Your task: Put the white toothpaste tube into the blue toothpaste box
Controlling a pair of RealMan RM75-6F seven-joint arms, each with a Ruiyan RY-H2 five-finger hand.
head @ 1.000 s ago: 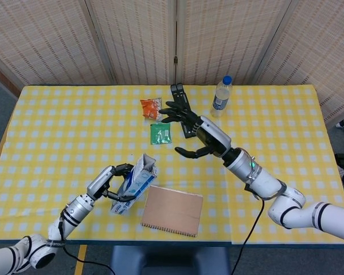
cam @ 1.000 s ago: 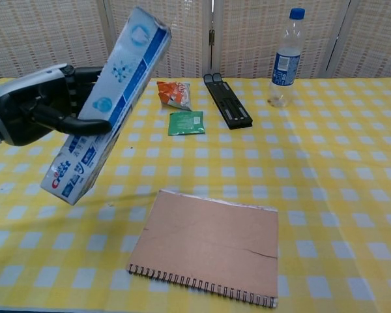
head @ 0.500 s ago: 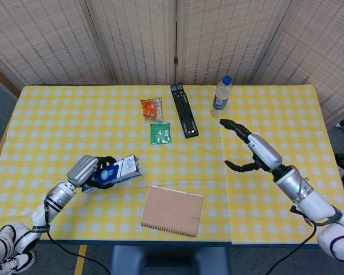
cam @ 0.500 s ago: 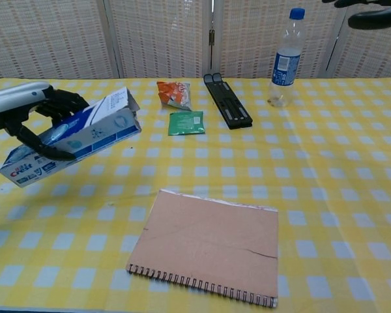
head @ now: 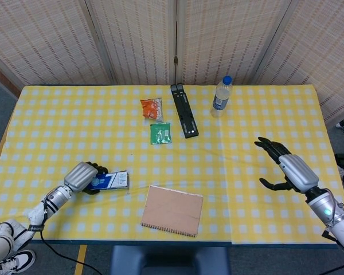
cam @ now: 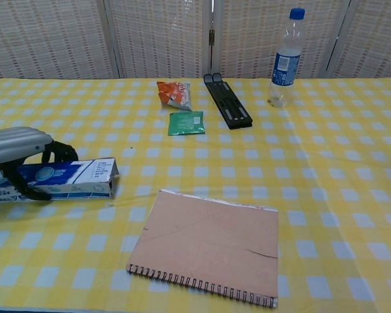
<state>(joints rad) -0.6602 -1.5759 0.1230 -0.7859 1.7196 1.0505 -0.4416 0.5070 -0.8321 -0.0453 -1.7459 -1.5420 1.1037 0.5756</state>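
The blue toothpaste box (head: 109, 180) (cam: 65, 179) lies flat on the yellow checked table near its front left. My left hand (head: 80, 176) (cam: 19, 151) grips the box from above, fingers wrapped around its left part. No white toothpaste tube shows outside the box; whether it is inside I cannot tell. My right hand (head: 286, 169) hovers over the right side of the table, fingers spread, holding nothing. In the chest view only a dark tip of it shows at the top right edge.
A brown spiral notebook (head: 172, 210) (cam: 208, 244) lies at the front centre. Behind are a green packet (head: 160, 133) (cam: 186, 122), an orange snack bag (head: 151, 107) (cam: 173, 93), a black folded stand (head: 183, 110) (cam: 227, 100) and a water bottle (head: 221, 95) (cam: 284, 57).
My left hand has lowered the box from a tilted, raised pose to flat on the table at the left. My right hand has drawn back from the centre to the right side.
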